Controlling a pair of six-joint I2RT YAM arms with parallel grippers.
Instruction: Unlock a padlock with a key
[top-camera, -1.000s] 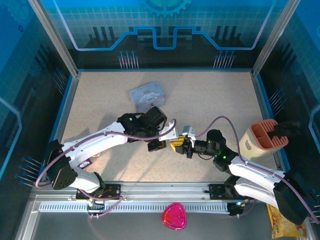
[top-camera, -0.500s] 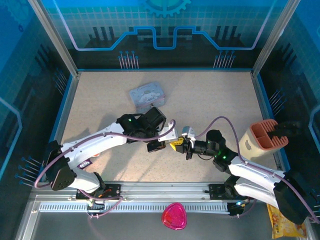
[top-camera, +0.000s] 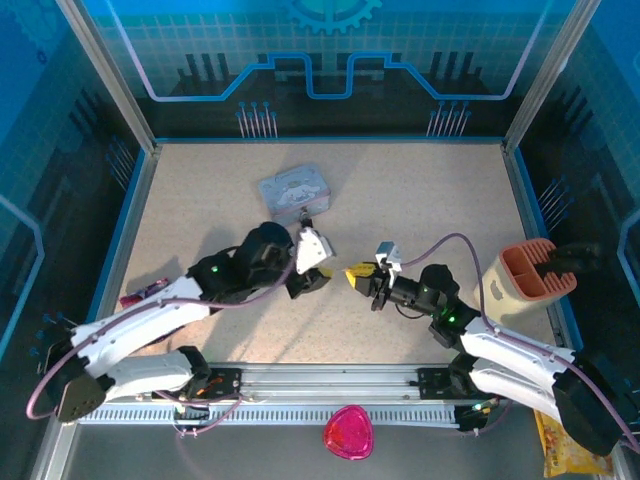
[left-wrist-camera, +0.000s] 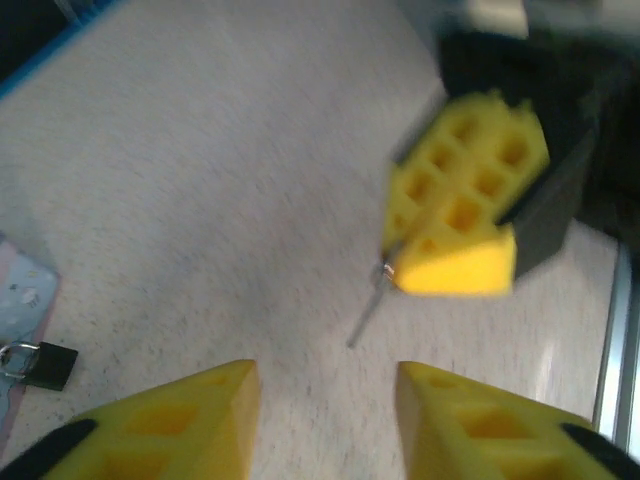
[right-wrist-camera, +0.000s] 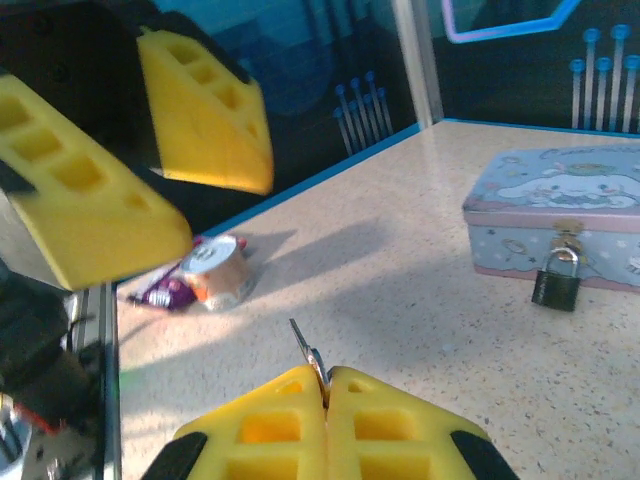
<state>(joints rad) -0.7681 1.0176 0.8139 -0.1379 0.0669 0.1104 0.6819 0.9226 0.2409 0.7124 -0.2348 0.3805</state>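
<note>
My right gripper (right-wrist-camera: 326, 385) is shut on the key (right-wrist-camera: 305, 348), whose thin blade sticks out beyond the yellow pads. In the left wrist view the key (left-wrist-camera: 368, 310) hangs from the right gripper (left-wrist-camera: 460, 200) above the table. My left gripper (left-wrist-camera: 325, 400) is open with nothing between its pads, a short way from the key. From above, the left gripper (top-camera: 320, 265) and the right gripper (top-camera: 360, 272) face each other mid-table. The small dark padlock (right-wrist-camera: 556, 280) hangs on the latch of the tin (right-wrist-camera: 560, 215), also seen as the padlock (left-wrist-camera: 40, 365) at the far left.
The grey tin (top-camera: 293, 190) lies behind the grippers. A small cup (right-wrist-camera: 215, 272) and a purple wrapper (right-wrist-camera: 160, 292) sit by the left wall. A beige holder (top-camera: 525, 275) stands at the right edge. A pink object (top-camera: 347, 432) lies in front of the rail.
My left gripper has opened and risen, still near the right gripper's tips. The right gripper has closed on the key and has shifted slightly.
</note>
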